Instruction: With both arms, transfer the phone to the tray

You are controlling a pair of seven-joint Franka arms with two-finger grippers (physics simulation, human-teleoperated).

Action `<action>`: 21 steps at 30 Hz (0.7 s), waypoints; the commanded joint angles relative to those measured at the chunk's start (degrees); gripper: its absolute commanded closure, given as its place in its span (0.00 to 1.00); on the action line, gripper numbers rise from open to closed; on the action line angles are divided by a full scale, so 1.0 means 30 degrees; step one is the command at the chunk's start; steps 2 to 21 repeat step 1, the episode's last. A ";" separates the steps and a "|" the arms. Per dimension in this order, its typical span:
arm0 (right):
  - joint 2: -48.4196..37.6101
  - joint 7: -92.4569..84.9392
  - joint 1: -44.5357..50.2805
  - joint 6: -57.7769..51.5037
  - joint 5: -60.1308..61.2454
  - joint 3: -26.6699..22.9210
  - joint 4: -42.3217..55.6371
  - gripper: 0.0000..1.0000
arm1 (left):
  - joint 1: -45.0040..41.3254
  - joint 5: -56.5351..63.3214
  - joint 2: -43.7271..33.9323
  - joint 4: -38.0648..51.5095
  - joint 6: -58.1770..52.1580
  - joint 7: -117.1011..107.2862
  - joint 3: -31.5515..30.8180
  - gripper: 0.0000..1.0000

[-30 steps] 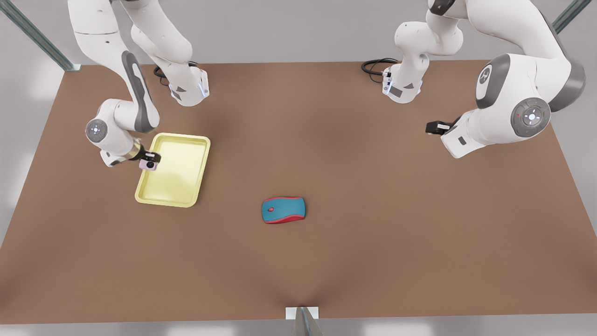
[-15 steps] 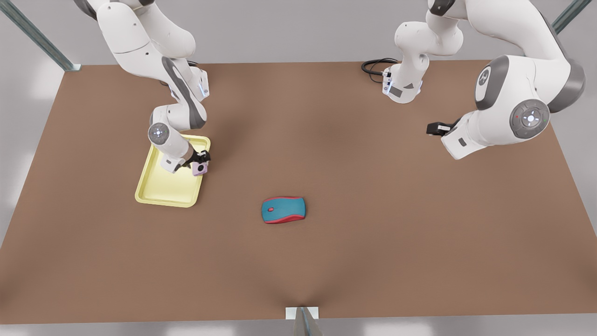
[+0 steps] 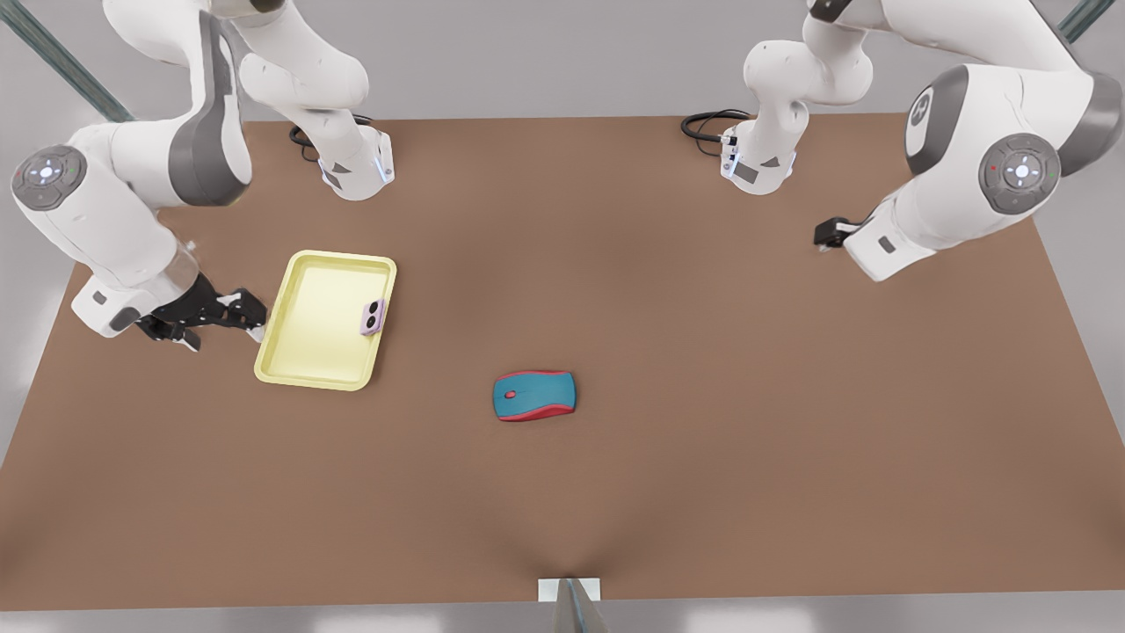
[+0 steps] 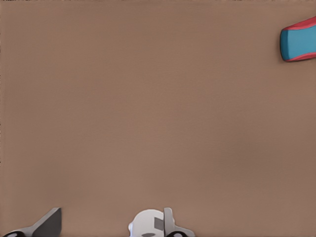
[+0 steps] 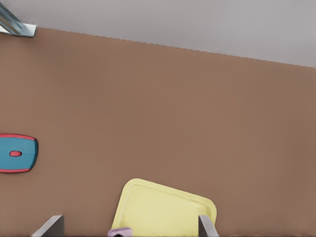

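Phone (image 3: 373,317) freed into tray (image 3: 303,347); right hand (image 3: 249,317) beside, left hand (image 3: 824,236) over brown table (image 3: 703,440).

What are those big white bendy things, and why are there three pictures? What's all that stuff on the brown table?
The white bendy things are two robot arms bolted to a table. It is all drawn inside a computer, like a video game. Each arm ends in a small black pincher called an end effector.

The big picture looks down at the whole table from a camera off the arms. The two smaller pictures come from cameras on the arms' wrists, so they look where each pincher points.

On the table is a yellow tray with a tiny pink phone in it, by its rim. A teal-and-red computer mouse lies near the middle.

The right end effector is beside the tray, open and holding nothing. The left end effector waits across the table, open and empty too.
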 commanded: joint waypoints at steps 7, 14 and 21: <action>0.0570 0.1151 -0.0643 -0.5660 -0.0494 -0.0049 0.0842 0.00 | -0.0003 0.0131 0.0111 0.0040 0.0424 -0.0451 0.0001 0.00; 0.0570 0.1151 -0.0643 -0.5660 -0.0494 -0.0049 0.0842 0.00 | -0.0003 0.0131 0.0111 0.0040 0.0424 -0.0451 0.0001 0.00; 0.0570 0.1151 -0.0643 -0.5660 -0.0494 -0.0049 0.0842 0.00 | -0.0003 0.0131 0.0111 0.0040 0.0424 -0.0451 0.0001 0.00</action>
